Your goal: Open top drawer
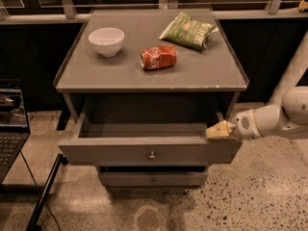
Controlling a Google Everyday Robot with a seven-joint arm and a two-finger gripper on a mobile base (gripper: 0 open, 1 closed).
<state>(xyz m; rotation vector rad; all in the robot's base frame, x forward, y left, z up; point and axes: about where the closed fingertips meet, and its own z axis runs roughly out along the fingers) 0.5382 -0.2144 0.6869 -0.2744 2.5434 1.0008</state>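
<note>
White arm (269,121) outstretched — jaws at top drawer (106,152) corner.

One camera looks down from high and in front of the cabinet (120,73), facing its front, tilted steeply enough that the whole top and the floor (264,191) show. It stands at middle range, and the cabinet fills most of the frame. The gripper (219,130) sits right of centre, at the right end of the top drawer (120,151). The arm (274,121) enters behind it from the right edge, and a laptop (9,124) lies far to its left.
</note>
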